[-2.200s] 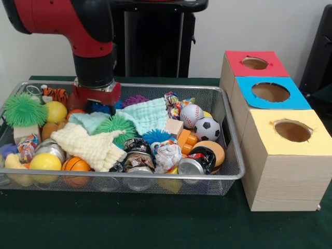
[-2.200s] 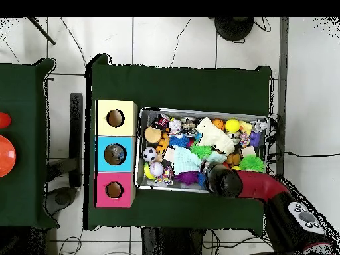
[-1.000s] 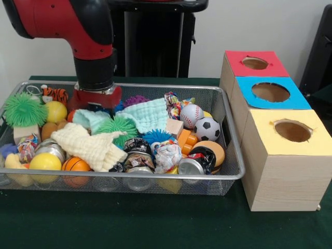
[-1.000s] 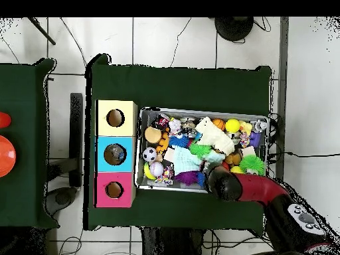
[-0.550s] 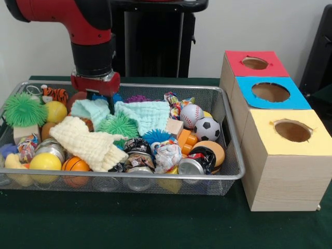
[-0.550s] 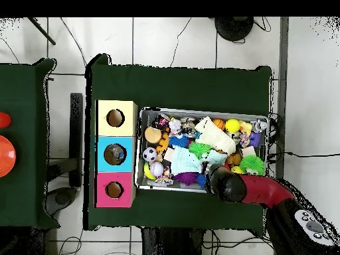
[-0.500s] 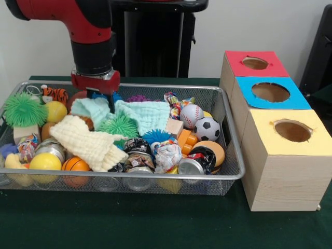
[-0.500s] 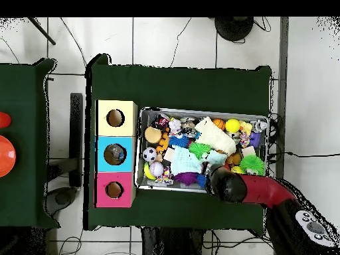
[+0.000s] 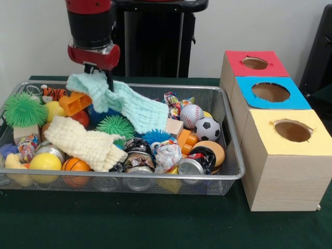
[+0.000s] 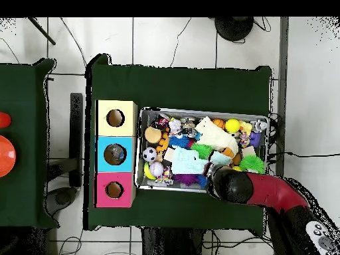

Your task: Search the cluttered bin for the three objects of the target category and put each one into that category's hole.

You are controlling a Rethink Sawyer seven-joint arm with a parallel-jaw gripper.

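One mint cloth (image 9: 124,101) pinched in mostly open gripper (image 9: 98,72), lifted at one end above wire bin (image 9: 228,155), other end draped on toys beside baseball (image 9: 191,115). Three boxes (image 9: 282,155) with holes just beside bin.

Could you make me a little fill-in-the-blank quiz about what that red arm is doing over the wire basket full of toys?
1. The gripper is lifting a mint green ____ out of the silver wire mesh bin.
2. Beside the bin stand three wooden boxes; the one nearest the camera has a ____ top.
3. The white baseball with red stitching lies next to a black and white ____ ball.
4. The middle wooden box has a ____ top.

Missing words: cloth; yellow; soccer; blue
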